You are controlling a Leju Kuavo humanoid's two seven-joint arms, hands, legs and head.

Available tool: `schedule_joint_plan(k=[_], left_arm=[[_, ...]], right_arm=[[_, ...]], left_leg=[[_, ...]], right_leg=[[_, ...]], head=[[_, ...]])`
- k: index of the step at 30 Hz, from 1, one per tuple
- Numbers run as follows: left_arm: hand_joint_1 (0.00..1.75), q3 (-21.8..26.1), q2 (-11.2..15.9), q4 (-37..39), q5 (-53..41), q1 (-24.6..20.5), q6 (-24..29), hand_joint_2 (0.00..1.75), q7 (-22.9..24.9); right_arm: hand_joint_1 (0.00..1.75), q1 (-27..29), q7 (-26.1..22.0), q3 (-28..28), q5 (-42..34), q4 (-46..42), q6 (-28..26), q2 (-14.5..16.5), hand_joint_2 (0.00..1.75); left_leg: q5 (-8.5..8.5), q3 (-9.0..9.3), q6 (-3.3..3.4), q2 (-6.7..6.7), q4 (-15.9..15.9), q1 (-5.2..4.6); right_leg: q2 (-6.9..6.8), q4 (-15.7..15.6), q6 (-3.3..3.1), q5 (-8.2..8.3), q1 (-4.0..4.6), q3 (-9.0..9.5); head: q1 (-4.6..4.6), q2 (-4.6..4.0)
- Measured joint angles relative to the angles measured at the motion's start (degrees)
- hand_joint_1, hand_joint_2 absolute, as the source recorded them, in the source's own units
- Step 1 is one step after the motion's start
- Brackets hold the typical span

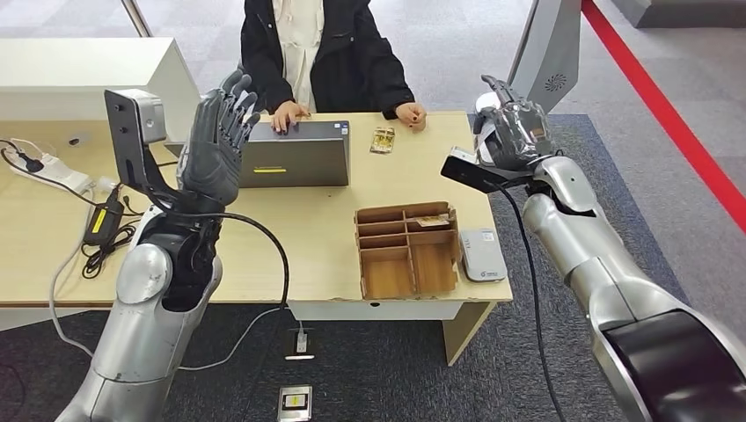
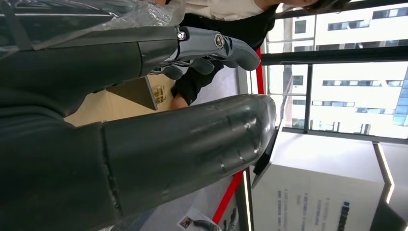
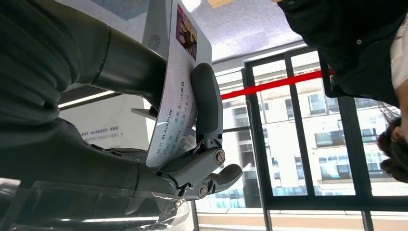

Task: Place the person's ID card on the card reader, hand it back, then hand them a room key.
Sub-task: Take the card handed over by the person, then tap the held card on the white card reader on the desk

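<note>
Holding ID card [image 3: 175, 96] in right robot hand [image 1: 513, 132], upper right.
Left robot hand [image 1: 218, 141] wide; lower flat onto reader [image 1: 483, 255].

We see the right hand [image 3: 192, 159] entering from 9 o'clock, holding the ID card [image 3: 175, 96] pinched between the thick grey thumb [image 3: 207, 98] and the darker fingers [image 3: 120, 60]. The card carries a small photo toward 12 o'clock and lines of printed text along its face. At 2 o'clock we see a person's black sleeve [image 3: 356, 43]. Behind, toward 3 o'clock, stand dark-framed windows [image 3: 298, 144] crossed by a red stripe [image 3: 274, 83].
</note>
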Motion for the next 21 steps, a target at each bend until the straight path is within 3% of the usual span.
schedule_joint_plan(k=[9, 21], left_arm=[[0.00, 0.00, 0.36, -0.66, 0.53, -0.40, -0.67, 0.00, 0.67], [0.00, -0.01, 0.36, -0.64, 1.25, -0.57, -1.83, 0.00, 0.46]], right_arm=[[1.75, 4.84, 1.75, -2.02, -2.21, -3.25, 2.34, -5.18, 1.75], [1.75, 10.49, 3.12, -3.29, -3.18, -5.97, 6.30, -7.74, 1.75]], left_leg=[[0.00, 0.00, 0.00, 0.00, 0.00, -0.01], [0.00, 0.00, 0.00, 0.01, -0.01, 0.00]], right_leg=[[0.01, 0.00, 0.00, 0.00, 0.00, 0.00], [0.01, 0.00, 0.00, 0.00, 0.00, 0.00]], head=[[-0.01, 0.00], [-0.01, 0.00]])
